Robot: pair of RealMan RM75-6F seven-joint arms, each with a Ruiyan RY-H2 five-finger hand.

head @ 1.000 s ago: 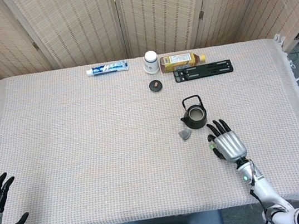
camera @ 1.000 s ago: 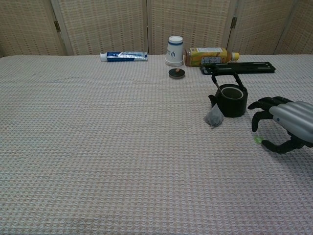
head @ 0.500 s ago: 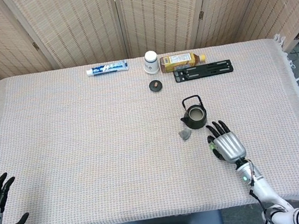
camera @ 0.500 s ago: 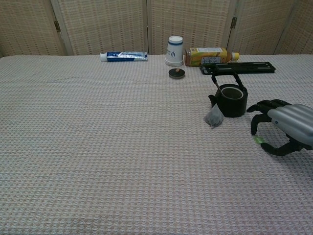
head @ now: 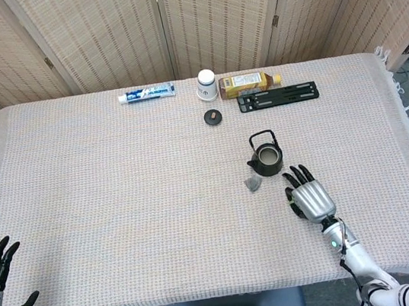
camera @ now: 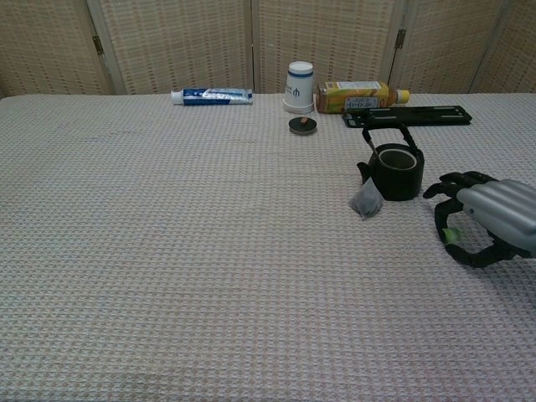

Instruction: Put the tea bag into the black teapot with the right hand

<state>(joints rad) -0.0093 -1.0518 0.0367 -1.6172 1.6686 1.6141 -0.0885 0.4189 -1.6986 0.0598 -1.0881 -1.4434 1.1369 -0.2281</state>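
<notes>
Right hand [head: 309,196] still beside teapot [head: 268,160], tea bag [head: 253,184] unmoved

Worktop [head: 119,196] wears a rough waffle-weave cloth, matt beige. Just beyond the right hand [head: 310,197], itself brushed silver metal with black plastic fingers [camera: 456,178], the teapot [head: 266,157] looks matt black.

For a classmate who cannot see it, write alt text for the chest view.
The robot's right hand rests open, holding nothing, at the right edge of a beige woven tablecloth, just right of a small lidless black teapot with a grey tea bag lying against its near left side. A toothpaste tube, paper cup and bottle line the far edge.
</notes>
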